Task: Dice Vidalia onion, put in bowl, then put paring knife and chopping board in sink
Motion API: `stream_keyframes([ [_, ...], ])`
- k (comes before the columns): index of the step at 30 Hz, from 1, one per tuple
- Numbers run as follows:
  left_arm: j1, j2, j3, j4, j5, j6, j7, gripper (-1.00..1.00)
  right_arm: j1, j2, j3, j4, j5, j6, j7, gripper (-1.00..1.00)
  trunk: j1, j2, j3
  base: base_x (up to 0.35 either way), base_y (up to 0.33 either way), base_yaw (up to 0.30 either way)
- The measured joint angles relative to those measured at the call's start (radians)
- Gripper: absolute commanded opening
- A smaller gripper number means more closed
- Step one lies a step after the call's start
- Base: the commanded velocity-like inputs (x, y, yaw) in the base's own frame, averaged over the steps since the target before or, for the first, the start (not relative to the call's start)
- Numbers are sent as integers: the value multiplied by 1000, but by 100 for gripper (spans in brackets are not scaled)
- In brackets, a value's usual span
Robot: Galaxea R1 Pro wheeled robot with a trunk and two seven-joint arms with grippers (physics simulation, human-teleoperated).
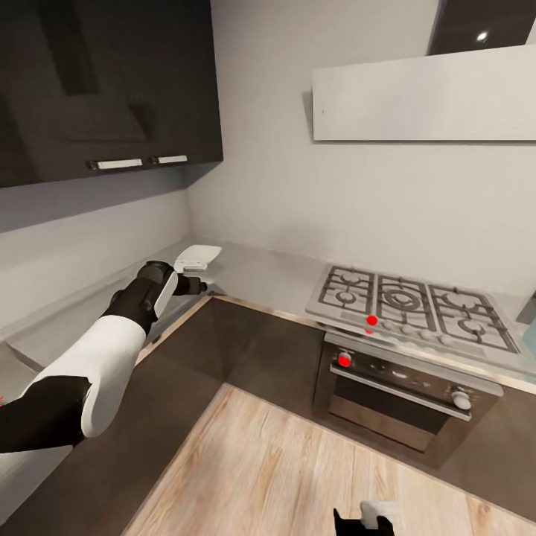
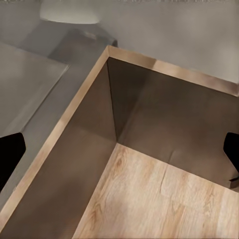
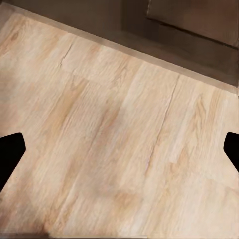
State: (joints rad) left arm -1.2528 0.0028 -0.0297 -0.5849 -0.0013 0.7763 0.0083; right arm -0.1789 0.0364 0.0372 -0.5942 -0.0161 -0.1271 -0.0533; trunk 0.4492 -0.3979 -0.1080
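Both open, empty grippers, left point(image 1: 195, 285) extended toward the shallow white square bowl point(image 1: 198, 257) on the grey countertop point(image 1: 260, 272), I am judging myself still approaching, needing the sink next.

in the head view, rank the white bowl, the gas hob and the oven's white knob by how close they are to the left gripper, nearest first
1. The white bowl, on the countertop corner right beside the left gripper.
2. The gas hob, further right along the countertop.
3. The oven's white knob, at the far right end of the oven front, below the hob.
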Motion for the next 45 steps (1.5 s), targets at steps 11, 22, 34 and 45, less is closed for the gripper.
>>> stream_keyframes([
  [11, 0, 0, 2, 1, 0, 0, 0, 100, 80, 6, 5, -113, 4, -218, 1, 100, 0, 0, 0, 101, 0, 0],
  [22, 0, 0, 1, 1, 0, 0, 0, 100, 245, 11, 7, -586, 8, 87, -1, 100, 0, 0, 0, 64, 0, 0],
  [34, 0, 2, 3, 4, 0, 0, 0, 100, 464, 11, 7, -441, 37, -309, -1, 100, 0, 0, 0, 0, 0, 0],
  [45, 0, 11, 2, 3, 0, 0, 0, 100, 469, 10, 6, -318, 38, -343, 1, 100, 0, 0, 0, 53, 0, 0],
])
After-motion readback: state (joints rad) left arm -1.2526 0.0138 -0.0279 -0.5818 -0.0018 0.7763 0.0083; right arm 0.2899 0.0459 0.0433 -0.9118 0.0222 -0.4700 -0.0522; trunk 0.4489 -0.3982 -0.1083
